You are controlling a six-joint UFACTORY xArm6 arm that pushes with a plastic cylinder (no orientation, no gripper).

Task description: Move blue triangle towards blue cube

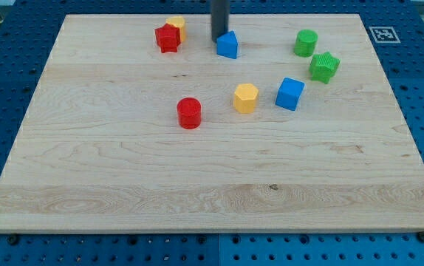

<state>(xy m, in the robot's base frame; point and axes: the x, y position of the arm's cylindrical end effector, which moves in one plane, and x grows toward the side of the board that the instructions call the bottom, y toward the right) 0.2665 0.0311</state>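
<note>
The blue triangle (228,45) lies near the view's top, just right of centre. The blue cube (289,94) sits lower and to the right of it, with bare board between them. My tip (219,40) is at the end of the dark rod that comes down from the view's top edge. It stands right at the triangle's upper left side, touching it or very close to it.
A red star-shaped block (168,38) and a yellow block (176,26) sit together left of the tip. A yellow hexagon (246,97) lies just left of the blue cube. A red cylinder (189,112), a green cylinder (305,42) and a green star-shaped block (323,66) are also on the wooden board (123,162).
</note>
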